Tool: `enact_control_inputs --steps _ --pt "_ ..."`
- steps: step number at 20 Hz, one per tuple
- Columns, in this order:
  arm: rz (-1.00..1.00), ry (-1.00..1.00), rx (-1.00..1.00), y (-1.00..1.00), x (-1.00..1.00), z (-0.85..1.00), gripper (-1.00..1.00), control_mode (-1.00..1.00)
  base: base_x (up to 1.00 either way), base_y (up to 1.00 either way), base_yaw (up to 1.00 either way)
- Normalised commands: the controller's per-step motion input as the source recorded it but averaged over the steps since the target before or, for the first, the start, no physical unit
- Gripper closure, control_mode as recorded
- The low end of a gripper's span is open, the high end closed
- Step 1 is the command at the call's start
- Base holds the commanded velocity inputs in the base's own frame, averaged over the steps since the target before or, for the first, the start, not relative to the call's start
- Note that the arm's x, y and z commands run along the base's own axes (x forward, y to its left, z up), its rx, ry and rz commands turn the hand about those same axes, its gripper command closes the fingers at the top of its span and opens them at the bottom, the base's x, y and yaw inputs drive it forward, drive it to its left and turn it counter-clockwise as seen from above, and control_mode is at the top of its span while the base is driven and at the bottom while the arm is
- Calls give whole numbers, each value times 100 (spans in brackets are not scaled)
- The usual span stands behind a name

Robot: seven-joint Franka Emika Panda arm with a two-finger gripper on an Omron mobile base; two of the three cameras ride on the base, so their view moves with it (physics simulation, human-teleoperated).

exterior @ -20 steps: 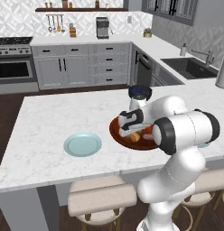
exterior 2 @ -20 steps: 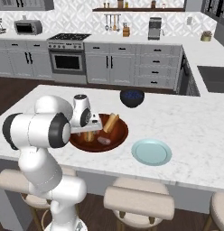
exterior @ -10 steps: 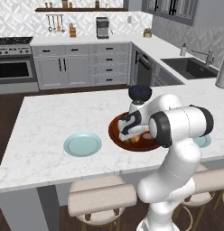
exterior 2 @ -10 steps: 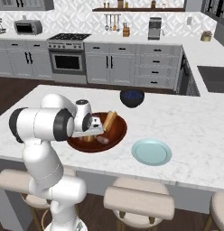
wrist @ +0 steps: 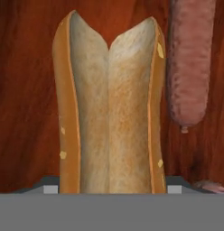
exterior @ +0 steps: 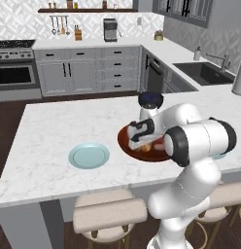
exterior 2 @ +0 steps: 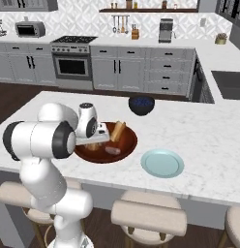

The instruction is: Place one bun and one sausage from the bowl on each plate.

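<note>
The gripper (exterior: 140, 139) is down inside the wooden bowl (exterior 2: 127, 145), which sits on the island worktop near its front edge, roughly midway along it. In the hand view a split hot-dog bun (wrist: 110, 106) stands directly ahead of the hand, its long axis running straight away from the camera and its near end dropping between the two finger tips (wrist: 49, 189), one on each side of it. Across the jaw line the bun lies short-ways, so the fingers meet its tan crust flanks rather than its ends. Whether the tips already press the crust or stand just off it cannot be told from these pictures; the jaws look partly spread, about the bun's width.

One sausage (wrist: 189, 63) lies just beside the bun on its right in the hand view, parallel to it and apart from it by a narrow strip of bowl floor; the rounded end of another pinkish piece shows at the lower right corner. A second bun (exterior 2: 117, 131) leans against the bowl's far rim.

Both pale-blue plates are bare: one (exterior: 89, 156) toward the island's left end, the other (exterior 2: 162, 162) toward its right end, just beside the bowl. A dark bowl (exterior 2: 141, 104) stands behind the wooden one.

The step in hand appears to be closing on the first bun.
</note>
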Motion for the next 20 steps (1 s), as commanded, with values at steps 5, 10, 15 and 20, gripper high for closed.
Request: enact_control_inputs --steps 5,10,15,20 --pt "8 0 0 14 -51 76 100 -100 0 0 0" --pt "12 1 0 55 -57 54 100 -100 0 0 0" --pt "15 3 0 95 -25 33 100 -100 0 0 0" --pt "9 0 0 100 15 1 100 -100 0 0 0"
